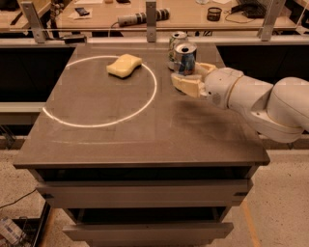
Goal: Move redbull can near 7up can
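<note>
The redbull can (186, 59), slim and silver with blue panels, is held upright between the cream fingers (187, 86) of my gripper (189, 75). The gripper reaches in from the right on a white arm and is shut on the can. The can is at the far right part of the dark table (125, 135). The 7up can (175, 40) stands just behind and left of it, partly hidden by the redbull can. I cannot tell if the two cans touch.
A yellow sponge (124, 65) lies at the far side of a white circle (145, 103) marked on the table. A workbench (145, 14) with tools and cables runs behind the table. Drawers sit below the tabletop.
</note>
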You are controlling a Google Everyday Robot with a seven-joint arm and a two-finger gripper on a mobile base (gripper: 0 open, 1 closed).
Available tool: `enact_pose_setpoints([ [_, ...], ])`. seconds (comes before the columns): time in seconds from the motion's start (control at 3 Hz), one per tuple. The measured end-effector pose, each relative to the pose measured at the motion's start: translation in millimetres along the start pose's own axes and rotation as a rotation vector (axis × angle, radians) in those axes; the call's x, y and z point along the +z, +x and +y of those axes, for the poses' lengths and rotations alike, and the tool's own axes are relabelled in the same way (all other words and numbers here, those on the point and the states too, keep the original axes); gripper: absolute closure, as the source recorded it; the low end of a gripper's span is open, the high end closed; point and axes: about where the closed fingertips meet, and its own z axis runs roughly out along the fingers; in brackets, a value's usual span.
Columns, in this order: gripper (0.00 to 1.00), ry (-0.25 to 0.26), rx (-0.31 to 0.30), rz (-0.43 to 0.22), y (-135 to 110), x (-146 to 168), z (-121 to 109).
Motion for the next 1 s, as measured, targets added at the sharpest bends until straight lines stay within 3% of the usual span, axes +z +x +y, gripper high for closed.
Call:
enact_pose_setpoints([
  [0.67,1.0,0.179,-0.054,0.06,-3,-11,-89],
  [1.0,1.0,0.257,-0.034,0.09,7,-14,-123],
])
